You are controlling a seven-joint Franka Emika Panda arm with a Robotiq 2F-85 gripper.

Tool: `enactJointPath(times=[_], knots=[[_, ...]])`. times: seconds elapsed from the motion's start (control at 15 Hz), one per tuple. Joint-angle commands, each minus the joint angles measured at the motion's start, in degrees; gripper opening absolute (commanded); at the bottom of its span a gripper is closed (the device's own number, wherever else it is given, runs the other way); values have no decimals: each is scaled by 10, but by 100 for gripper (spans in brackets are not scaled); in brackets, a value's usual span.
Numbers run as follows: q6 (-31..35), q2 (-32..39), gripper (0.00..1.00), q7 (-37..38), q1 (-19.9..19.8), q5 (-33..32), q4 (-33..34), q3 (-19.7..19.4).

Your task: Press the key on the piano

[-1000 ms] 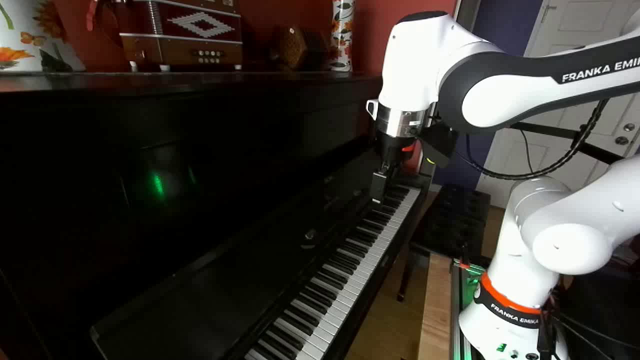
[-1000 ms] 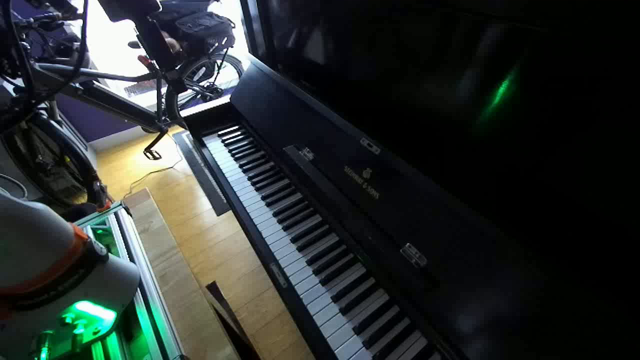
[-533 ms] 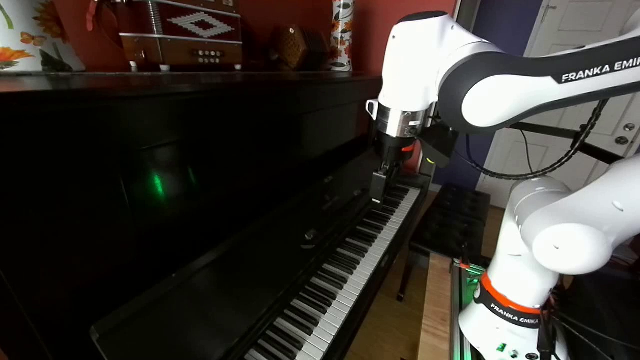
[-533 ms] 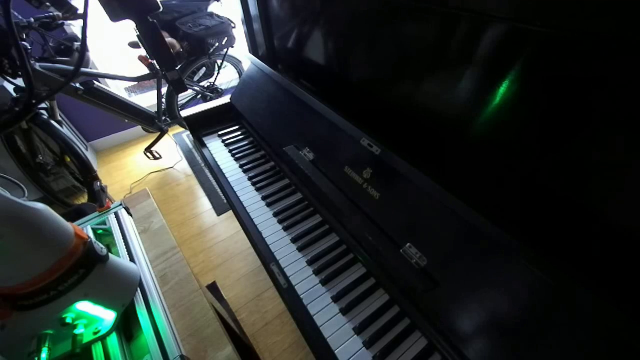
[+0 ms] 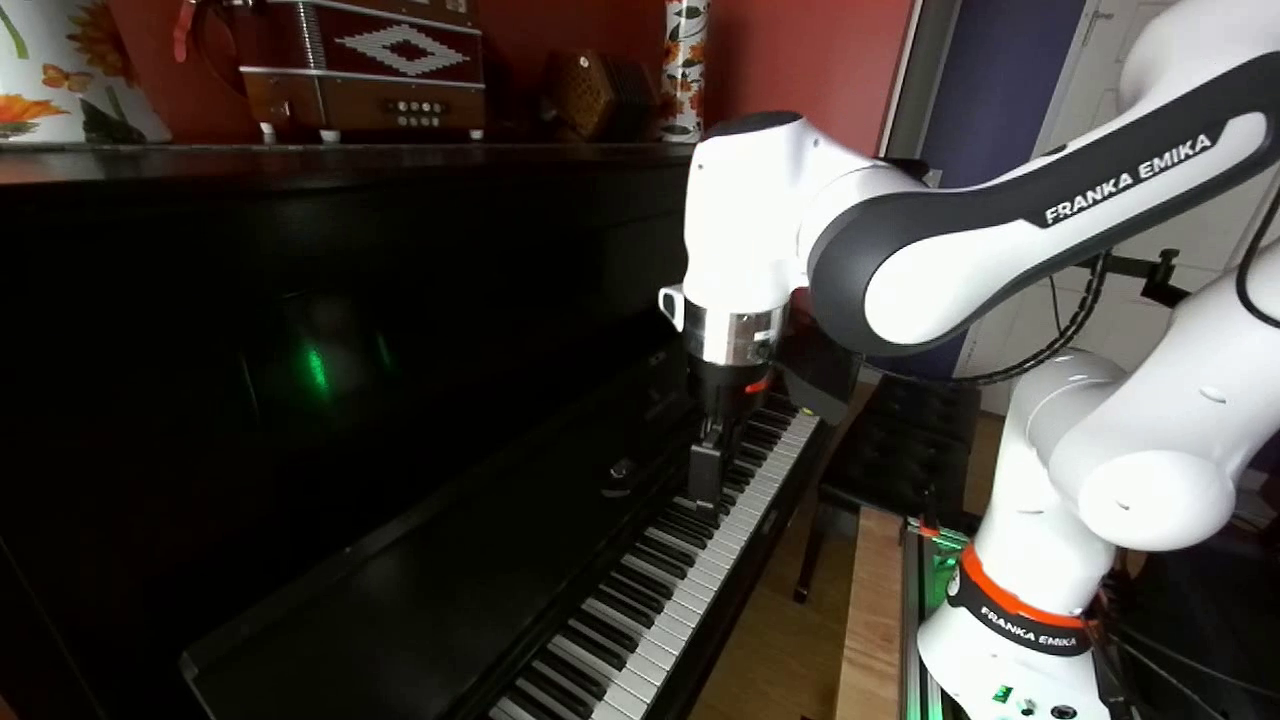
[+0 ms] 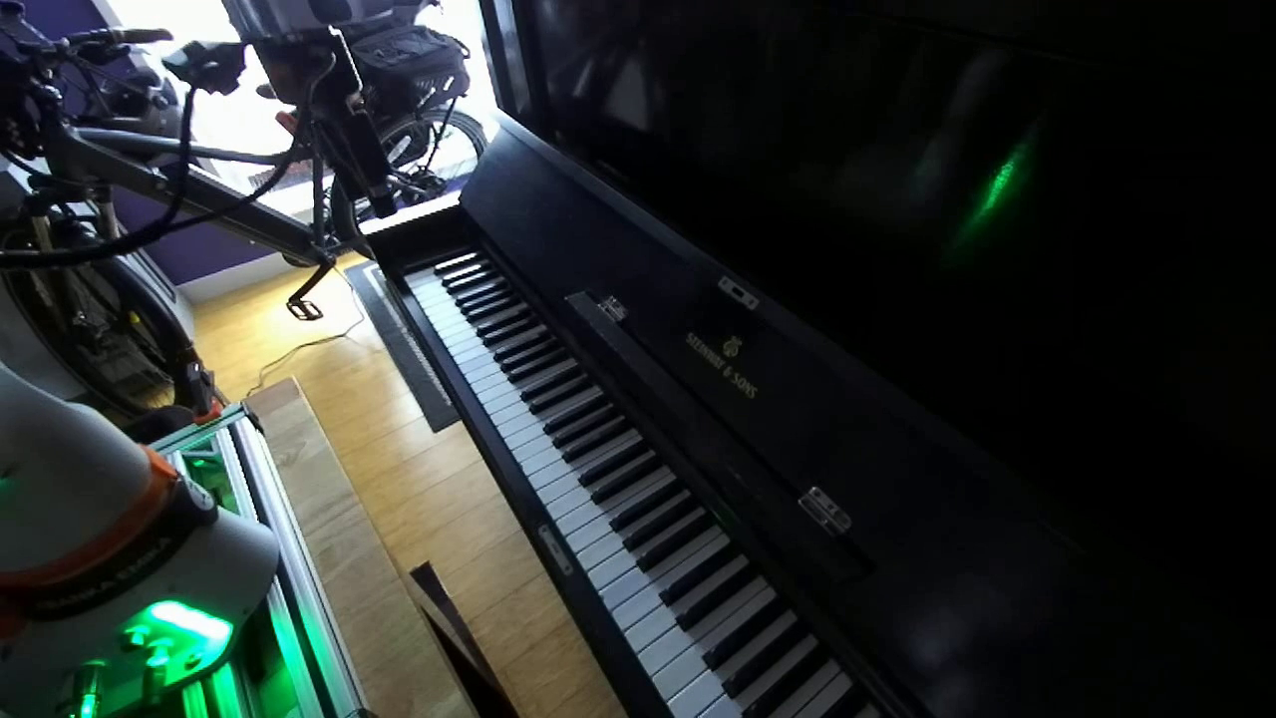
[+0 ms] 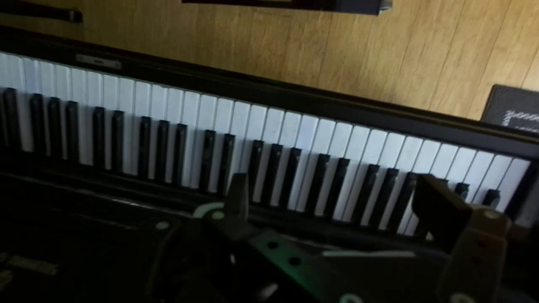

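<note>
The piano (image 5: 450, 500) is a large black upright with a long row of white and black keys (image 5: 665, 615). It shows in an exterior view (image 6: 698, 239) with its keys (image 6: 568, 459), and its keys (image 7: 269, 126) cross the wrist view. My gripper (image 5: 710, 490) points down over the keyboard, its tip near the back part of the keys; whether it touches them I cannot tell. In an exterior view the gripper (image 6: 377, 194) is dark and partly out of frame. In the wrist view the gripper (image 7: 330, 179) has its fingers wide apart with nothing between them.
An accordion (image 5: 390, 70) stands on the piano top. A black bench (image 5: 905, 435) is beyond the keyboard. The wooden edge of the robot's table (image 5: 870, 610) faces the piano. Bicycles (image 6: 199, 189) stand behind. A dark mat (image 6: 409, 349) lies on the floor.
The arm and gripper have moved down and leftward in an exterior view, along the keyboard and lower toward the keys, since half a second ago. The piano has not moved.
</note>
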Motion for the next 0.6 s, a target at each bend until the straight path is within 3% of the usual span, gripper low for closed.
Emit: enactJointPath(times=[0.0,0.27,0.33,0.4,0.53], knots=[[53,148,100,16,7,33,49,49],[126,288,100,31,1,-1,105,96],[135,319,100,47,34,-26,120,66],[121,245,100,26,47,-2,78,47],[132,296,100,36,58,-14,105,43]])
